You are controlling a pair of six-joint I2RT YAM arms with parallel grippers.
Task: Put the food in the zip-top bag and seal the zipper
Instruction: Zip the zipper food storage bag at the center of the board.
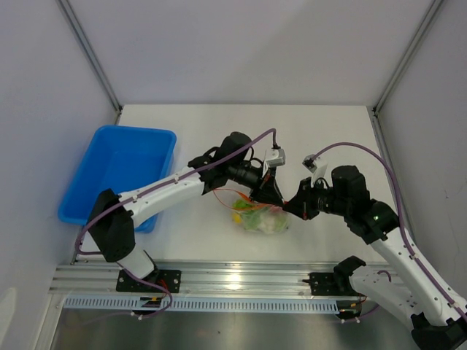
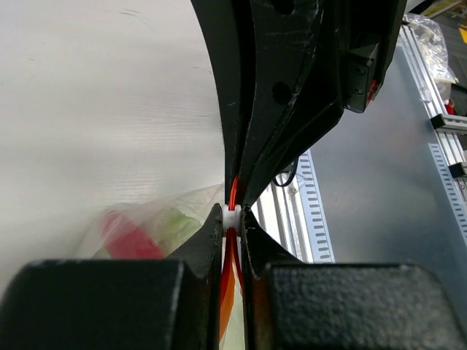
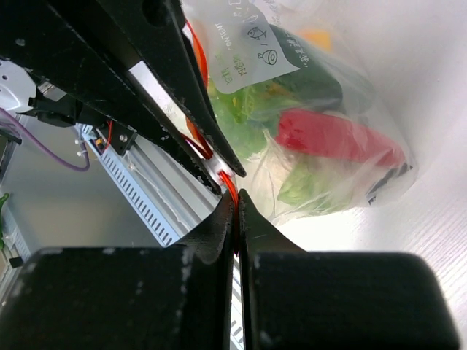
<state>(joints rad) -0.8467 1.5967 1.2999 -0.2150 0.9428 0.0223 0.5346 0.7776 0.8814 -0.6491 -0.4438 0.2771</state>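
Note:
The clear zip-top bag (image 1: 261, 217) lies on the white table between both arms, holding the food: a red chili (image 3: 336, 138), a dark green cucumber (image 3: 306, 73), leafy greens (image 3: 306, 186) and a yellow piece (image 1: 238, 216). The orange-red zipper (image 3: 230, 187) runs along its mouth. My left gripper (image 1: 267, 195) is shut on the white slider (image 2: 232, 217) on the zipper. My right gripper (image 1: 290, 205) is shut on the zipper strip right beside it; the two grippers' fingertips nearly touch, as the right wrist view (image 3: 235, 195) shows.
A blue plastic tray (image 1: 117, 175) stands at the table's left. The aluminium rail (image 1: 241, 281) runs along the near edge. White walls enclose the table on three sides.

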